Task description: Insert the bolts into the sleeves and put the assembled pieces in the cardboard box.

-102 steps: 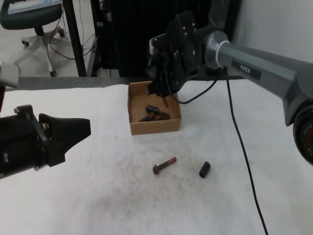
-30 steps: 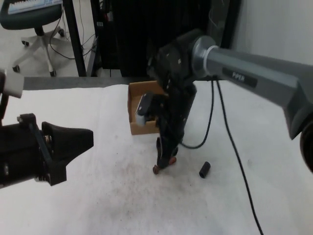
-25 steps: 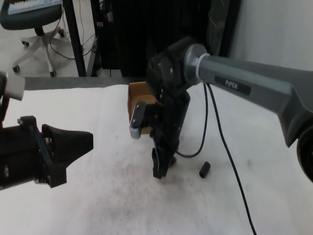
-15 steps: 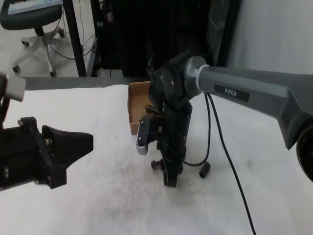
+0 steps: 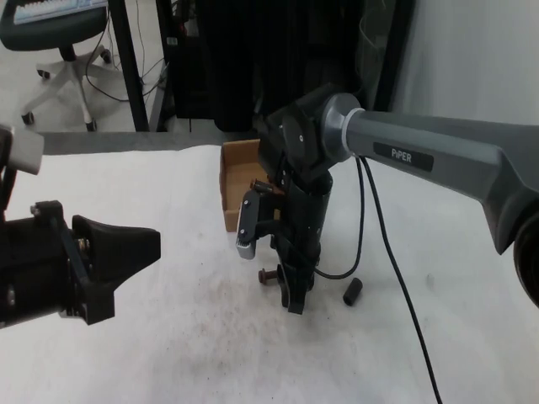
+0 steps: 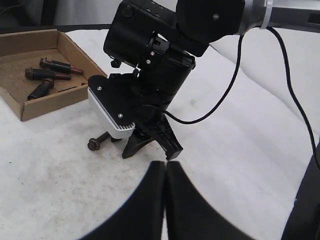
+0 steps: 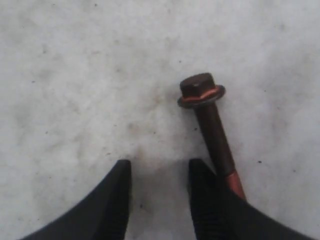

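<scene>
Bolt (image 7: 207, 117) lies on the cloth (image 5: 168, 353) just outside one finger of my right pincer (image 7: 157, 200), whose tips are slightly spread down at the cloth, nothing between them. The sleeve (image 5: 352, 291) lies near; the box (image 6: 50, 102) beyond holds assembled pieces (image 6: 47, 75). My left pincer (image 6: 165, 200) is pressed together, apart from them.

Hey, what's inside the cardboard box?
Three dark bolts lie in the cardboard box; all seem sleeved. From the high view, the right arm covers most of its inside.
</scene>
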You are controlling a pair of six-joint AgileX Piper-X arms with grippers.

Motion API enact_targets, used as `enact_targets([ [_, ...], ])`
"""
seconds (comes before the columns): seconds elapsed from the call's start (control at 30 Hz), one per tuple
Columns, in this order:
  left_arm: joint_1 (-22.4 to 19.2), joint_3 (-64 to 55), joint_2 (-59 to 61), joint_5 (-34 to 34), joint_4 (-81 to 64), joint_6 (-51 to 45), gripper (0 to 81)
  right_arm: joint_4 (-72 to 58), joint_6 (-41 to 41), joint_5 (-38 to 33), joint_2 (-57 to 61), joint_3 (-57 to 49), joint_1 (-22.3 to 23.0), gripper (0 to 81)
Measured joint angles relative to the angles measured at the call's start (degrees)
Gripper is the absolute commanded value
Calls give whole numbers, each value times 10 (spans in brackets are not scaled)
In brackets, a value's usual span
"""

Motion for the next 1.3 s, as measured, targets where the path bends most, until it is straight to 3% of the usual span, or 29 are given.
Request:
enact_targets([
  [0.33,0,0,0,0,0,0,3,-17,3,-33,-74,0,9,363],
  [0.8,0,0,0,0,0,0,3,-135,-19,-82,-61,0,3,363],
  [1.3,0,0,0,0,0,11,3,-113,-31,-86,-34,0,-27,363],
])
